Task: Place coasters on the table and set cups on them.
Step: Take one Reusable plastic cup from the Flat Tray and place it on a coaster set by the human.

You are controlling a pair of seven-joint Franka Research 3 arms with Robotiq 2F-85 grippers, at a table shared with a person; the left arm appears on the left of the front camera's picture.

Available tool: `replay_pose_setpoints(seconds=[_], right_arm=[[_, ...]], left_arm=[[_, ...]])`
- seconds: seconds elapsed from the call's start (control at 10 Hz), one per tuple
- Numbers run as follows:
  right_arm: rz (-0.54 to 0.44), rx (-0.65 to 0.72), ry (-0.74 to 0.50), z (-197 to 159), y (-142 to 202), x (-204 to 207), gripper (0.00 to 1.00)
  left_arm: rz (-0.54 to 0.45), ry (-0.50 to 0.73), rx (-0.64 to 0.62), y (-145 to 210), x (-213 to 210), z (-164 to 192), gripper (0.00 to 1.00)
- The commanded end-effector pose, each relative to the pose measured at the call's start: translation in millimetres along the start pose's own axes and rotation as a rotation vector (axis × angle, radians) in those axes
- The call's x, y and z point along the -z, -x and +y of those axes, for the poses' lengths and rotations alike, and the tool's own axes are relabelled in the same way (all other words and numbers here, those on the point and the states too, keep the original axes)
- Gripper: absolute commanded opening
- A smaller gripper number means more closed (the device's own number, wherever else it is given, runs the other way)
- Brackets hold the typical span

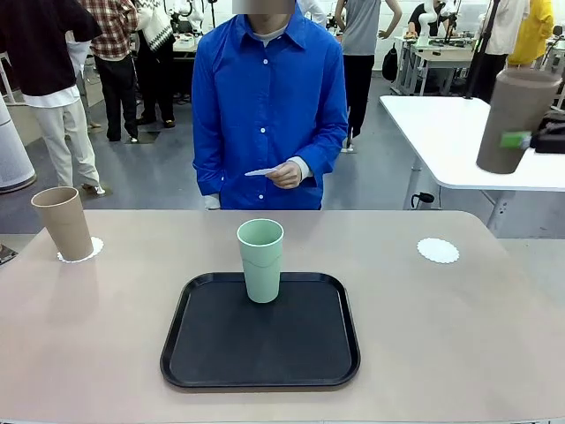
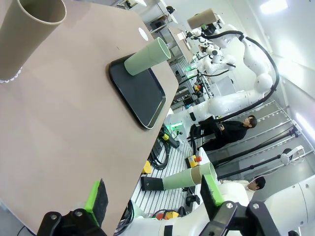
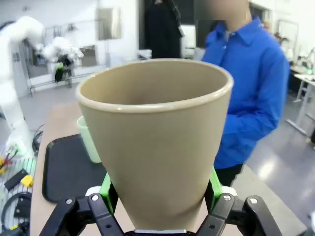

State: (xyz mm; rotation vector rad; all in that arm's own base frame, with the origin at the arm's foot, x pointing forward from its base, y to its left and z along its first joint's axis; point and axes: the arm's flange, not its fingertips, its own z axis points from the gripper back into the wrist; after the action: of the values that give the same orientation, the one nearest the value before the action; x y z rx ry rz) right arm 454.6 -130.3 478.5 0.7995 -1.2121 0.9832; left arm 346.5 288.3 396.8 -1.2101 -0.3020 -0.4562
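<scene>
Right jaws clenched on a tan cup [image 1: 516, 119], carried high at the right side, clear of the counter [image 1: 441, 336].

Front view:
- A second tan cup [image 1: 64, 223] stands on a coaster [image 1: 90, 250] at the far left.
- A bare coaster [image 1: 438, 250] lies far right, well apart from the black tray [image 1: 203, 353].
- The mint cup [image 1: 261, 260] is upright near the tray's far edge.
- The person's hand [image 1: 287, 174] holds a third coaster [image 1: 261, 172] above the counter.

Left wrist view:
- Left jaws released, green pads [image 2: 97, 196] wide apart with nothing between them.
- The mint cup [image 2: 147, 56] is on the tray.
- The second tan cup [image 2: 32, 24] shows at top left, with a lacy edge under its base.

Right wrist view:
- Pads [image 3: 106, 189] press the tan cup's lower wall from both sides.
- The cup is rim up and its mouth is empty.

Handling, my read:
- The cups look light, stiff and matte, so friction should be fair and they don't seem brittle.
- They are tall and taper to a narrow base, so likely tippy.
- My hold is low, which leaves the top free to sway. The cup wants to go down plumb.
- The coasters look paper-thin and floppy. They would probably skid or crease if a base drags across them, so the landing should be straight down.
- Pinching a coaster flat off the counter would be awkward.

Surface and room:
- The counter is smooth, level and matte.
- The bare coaster has open counter all round it, with nothing close enough to clip.
</scene>
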Motion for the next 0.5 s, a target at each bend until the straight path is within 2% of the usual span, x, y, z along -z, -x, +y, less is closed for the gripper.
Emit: replay_pose_setpoints(seconds=[0.0,0.1,0.4], right_arm=[[0.007,-0.053,-0.104,-27.1,31.2,14.6,0.83],[0.008,-0.053,-0.142,-32.4,49.3,18.1,0.83],[-0.024,-0.032,-0.149,-67.3,99.9,21.4,0.83]], left_arm=[[-0.002,-0.004,-0.002,0.0,-1.3,-1.7,1.00],[-0.002,-0.004,-0.002,0.0,-1.3,-1.7,1.00],[-0.002,-0.004,-0.002,0.0,-1.3,-1.7,1.00]])
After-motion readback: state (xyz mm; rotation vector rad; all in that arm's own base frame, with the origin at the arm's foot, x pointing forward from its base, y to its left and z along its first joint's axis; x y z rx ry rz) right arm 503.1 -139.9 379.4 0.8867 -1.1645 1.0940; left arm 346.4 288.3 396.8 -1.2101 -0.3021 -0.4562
